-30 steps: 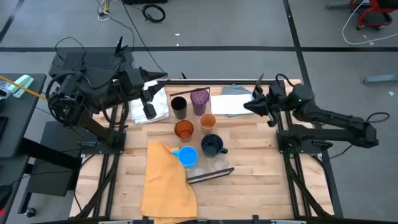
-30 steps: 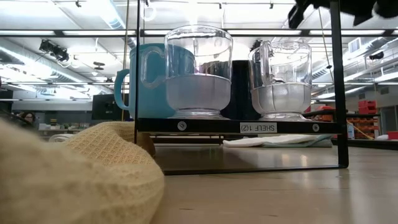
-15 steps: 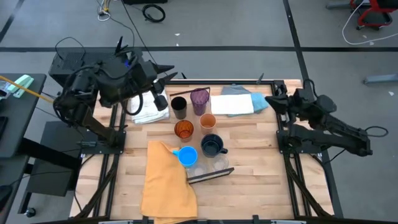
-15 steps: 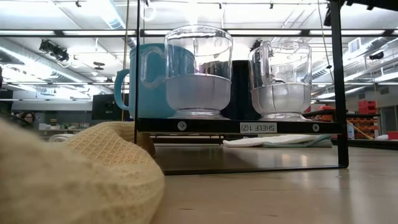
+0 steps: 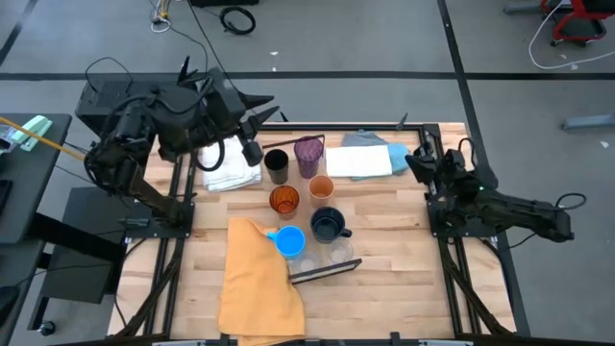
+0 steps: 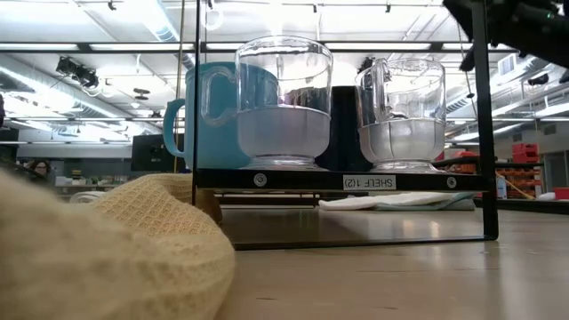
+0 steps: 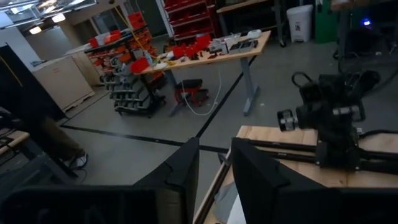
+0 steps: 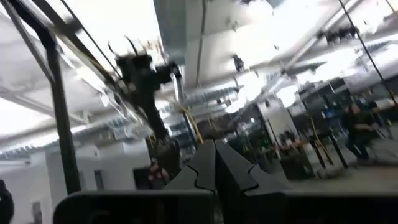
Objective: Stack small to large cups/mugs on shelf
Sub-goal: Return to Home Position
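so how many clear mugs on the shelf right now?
2. One clear mug stands upright on the shelf, at its left in the low view; the second clear mug stands to its right, apart. Anything behind them may be hidden.

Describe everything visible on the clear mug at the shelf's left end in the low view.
The clear mug is see-through, glass or plastic, with a looped handle and a flared foot; its lower half looks cloudy white. It stands upright, mouth up, on the dark-edged shelf, apart from a second clear mug. The blue mug shows behind it, partly hidden. Nothing grips it: the left gripper and right gripper are away near the edges of the table.
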{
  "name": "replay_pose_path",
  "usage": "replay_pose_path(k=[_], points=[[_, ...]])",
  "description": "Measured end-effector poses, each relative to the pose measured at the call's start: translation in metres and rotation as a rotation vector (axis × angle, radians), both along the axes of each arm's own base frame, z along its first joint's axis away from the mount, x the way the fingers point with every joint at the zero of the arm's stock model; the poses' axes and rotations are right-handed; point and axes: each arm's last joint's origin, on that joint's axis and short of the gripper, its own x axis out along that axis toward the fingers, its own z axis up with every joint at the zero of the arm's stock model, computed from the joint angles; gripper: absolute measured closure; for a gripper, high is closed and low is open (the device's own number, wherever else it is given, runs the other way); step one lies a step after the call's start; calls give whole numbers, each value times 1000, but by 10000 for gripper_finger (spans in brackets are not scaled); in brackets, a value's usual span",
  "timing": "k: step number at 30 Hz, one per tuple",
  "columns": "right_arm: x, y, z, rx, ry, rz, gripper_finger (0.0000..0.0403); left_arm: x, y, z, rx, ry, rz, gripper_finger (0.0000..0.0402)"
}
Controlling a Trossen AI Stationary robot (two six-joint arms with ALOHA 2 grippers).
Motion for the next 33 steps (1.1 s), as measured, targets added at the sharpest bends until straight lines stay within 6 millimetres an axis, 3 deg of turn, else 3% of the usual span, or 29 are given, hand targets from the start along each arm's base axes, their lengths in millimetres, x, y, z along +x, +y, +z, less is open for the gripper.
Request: replay_pose_path(k=[14, 20, 23, 33], points=[[10, 15, -26, -32, 106, 8, 395, 1, 5, 5, 12, -40, 21, 299], [19, 17, -47, -47, 389, 31, 396, 1, 7, 5, 15, -40, 26, 299], [20, 18, -47, -88, 502, 46, 396, 1, 7, 5, 12, -42, 27, 298], [21, 16, -63, -87, 577, 28, 396, 3, 7, 4, 8, -40, 27, 298]])
